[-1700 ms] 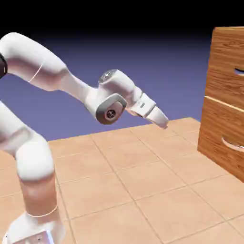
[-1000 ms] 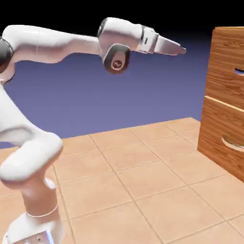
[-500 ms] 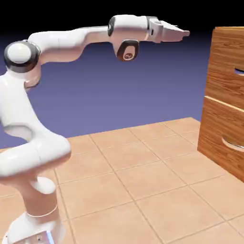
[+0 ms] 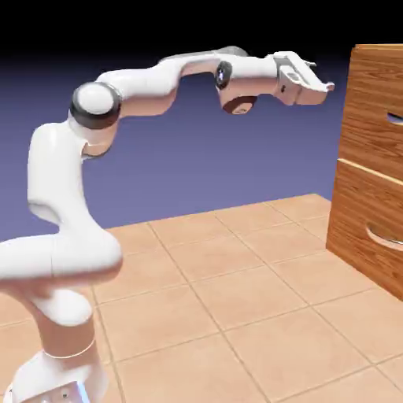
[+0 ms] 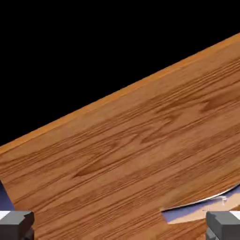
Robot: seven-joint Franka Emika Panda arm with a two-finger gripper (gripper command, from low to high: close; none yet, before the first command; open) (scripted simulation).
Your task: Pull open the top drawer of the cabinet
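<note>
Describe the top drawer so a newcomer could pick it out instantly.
Start at the tall wood-grain cabinet on the exterior view's right edge. The top drawer is its uppermost front panel, above the pale seam that crosses the cabinet. Its silver handle sits level with the raised gripper, unlike the lower drawer's handle near the floor.

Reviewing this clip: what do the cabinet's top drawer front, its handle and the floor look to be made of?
The top drawer front looks like warm brown wood or veneer, matte, with clear running grain. Its handle appears to be polished silver metal, since it mirrors nearby colours. The floor reads as matte terracotta-coloured tile, divided by thin grout lines. All of it is rendered, so these are looks only.
</note>
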